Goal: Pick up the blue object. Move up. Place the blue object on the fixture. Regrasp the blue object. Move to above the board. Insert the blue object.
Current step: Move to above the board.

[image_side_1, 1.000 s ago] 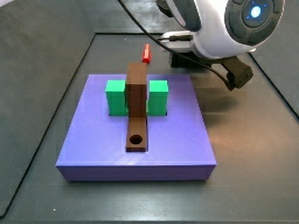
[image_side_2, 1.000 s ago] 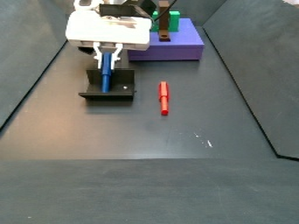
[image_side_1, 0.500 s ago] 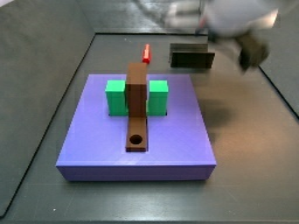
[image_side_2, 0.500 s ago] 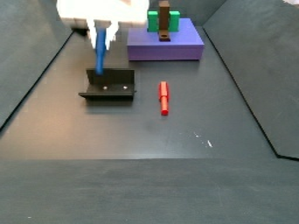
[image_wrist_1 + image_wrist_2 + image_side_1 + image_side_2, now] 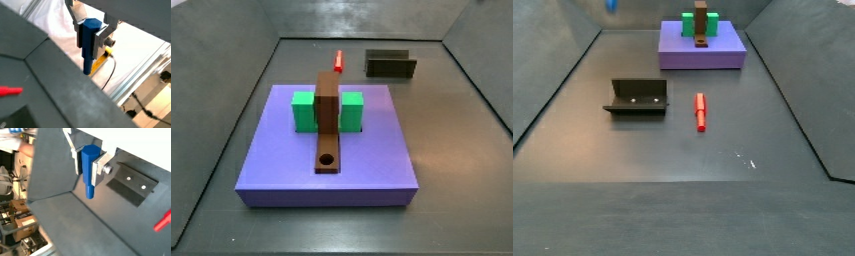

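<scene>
**A:** So where's the gripper (image 5: 89,31) at right now? The side views barely show it.

**B:** Yeah, half a second ago the arm was over the fixture and now it's lifted nearly out of frame. Only a sliver of blue (image 5: 609,6) shows at the very top of a side view. The wrist views tell it: the fingers (image 5: 100,163) are clenched on the blue object (image 5: 87,42), gripping its upper end with the rest hanging down below the pads.

**A:** So the regrasp is done?

**B:** Looks that way to me. The fixture (image 5: 636,98) sits empty on the floor, well below the fingers. I'd say it's on the "move to above the board" bit.

**A:** Anything in the way?

**B:** Not much. The red peg (image 5: 700,111) lies flat beside the fixture, apart from it. The board (image 5: 329,150) is further out, with the green blocks (image 5: 305,111) either side of the brown bar (image 5: 327,118). The round hole (image 5: 327,160) at the bar's end looks clear. Lining the peg up is the fiddly part, I reckon.
</scene>
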{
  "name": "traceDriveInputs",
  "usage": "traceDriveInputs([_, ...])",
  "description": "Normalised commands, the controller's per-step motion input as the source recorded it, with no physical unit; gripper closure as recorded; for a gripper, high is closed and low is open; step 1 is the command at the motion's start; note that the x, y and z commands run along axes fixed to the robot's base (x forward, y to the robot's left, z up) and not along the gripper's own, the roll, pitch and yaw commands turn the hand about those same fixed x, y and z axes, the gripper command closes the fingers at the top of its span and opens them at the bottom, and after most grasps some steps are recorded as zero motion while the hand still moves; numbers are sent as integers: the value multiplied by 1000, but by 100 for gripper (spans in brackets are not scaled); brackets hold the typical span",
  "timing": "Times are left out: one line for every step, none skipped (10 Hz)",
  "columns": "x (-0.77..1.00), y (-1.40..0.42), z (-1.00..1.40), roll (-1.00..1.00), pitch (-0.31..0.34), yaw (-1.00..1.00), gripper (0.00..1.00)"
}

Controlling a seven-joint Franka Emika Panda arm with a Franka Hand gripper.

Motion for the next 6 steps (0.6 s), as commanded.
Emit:
traceDriveInputs([-37,9,667,-14,71,-1,100])
traceDriveInputs([-8,3,295,1,73,19,100])
traceDriveInputs([-992,-1400,268,-1000,121,-85,100])
traceDriveInputs([-1008,-1400,273,-1000,114,-81,100])
traceDriveInputs([-1077,-1400,282,-1000,105,-72,100])
traceDriveInputs([-1103,-1400,262,-1000,108,-65,100])
